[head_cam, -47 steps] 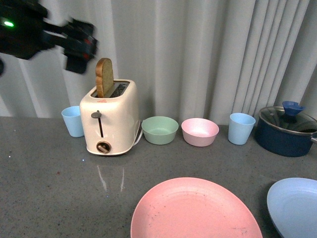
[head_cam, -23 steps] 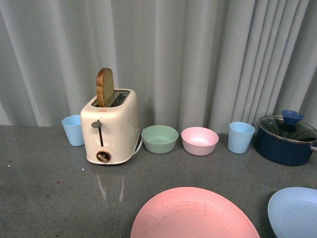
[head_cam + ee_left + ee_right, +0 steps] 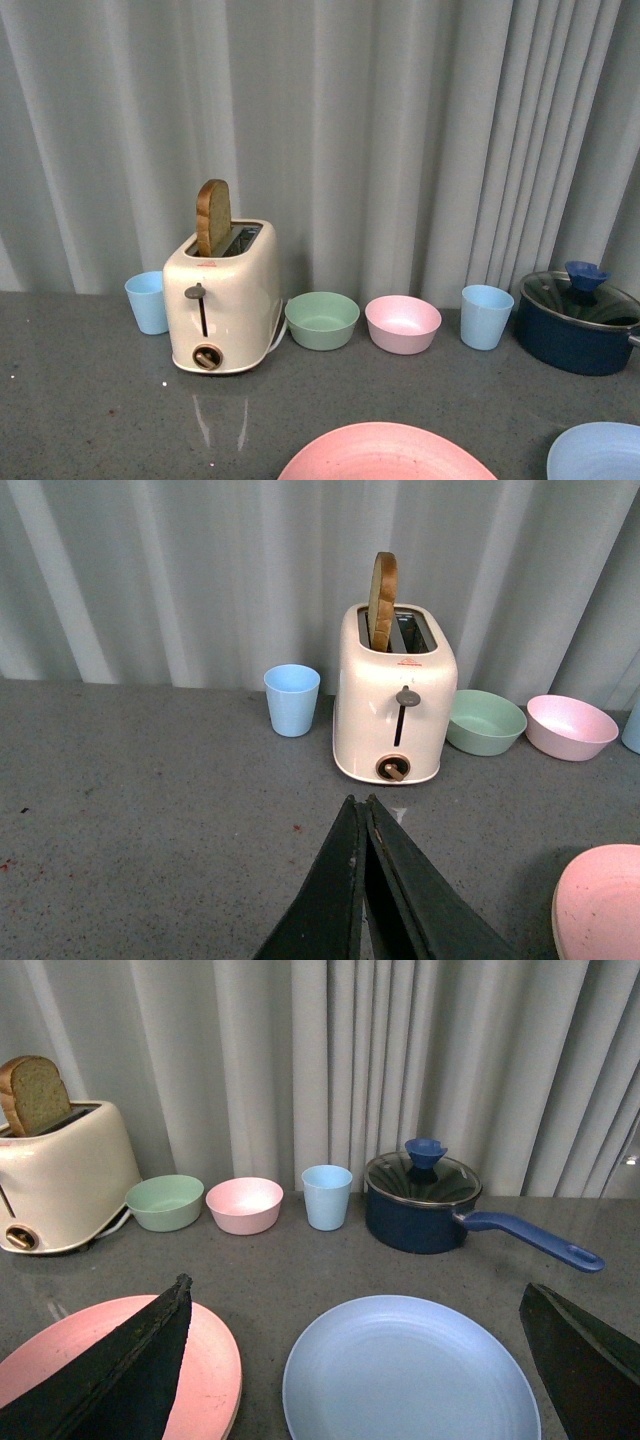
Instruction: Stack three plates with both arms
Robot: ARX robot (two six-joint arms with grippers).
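The right gripper [image 3: 355,1288] hangs with its fingers spread wide and nothing between them. The light blue plate [image 3: 410,1375] lies on the counter [image 3: 300,1260] directly beneath that gap, and the pink plate [image 3: 210,1360] sits just beside it, partly under the finger nearer the left arm. The left gripper [image 3: 360,805] has its fingers pressed together on nothing, with the pink plate off toward the right arm and the toaster [image 3: 395,705] ahead of it. Both plates look stiff, light and matte, so probably not slippery. Their rims lie low against the counter, so the outer lip seems the only place to pinch, and a plate may skid when nudged. Count: two plates in view, while the third shows in no view and perhaps lies outside the frames. There are also a green bowl [image 3: 165,1203], a pink bowl [image 3: 244,1205], two blue cups [image 3: 147,302] [image 3: 487,316], one lidded pot [image 3: 420,1205], and one toaster holding one slice of bread [image 3: 380,600].
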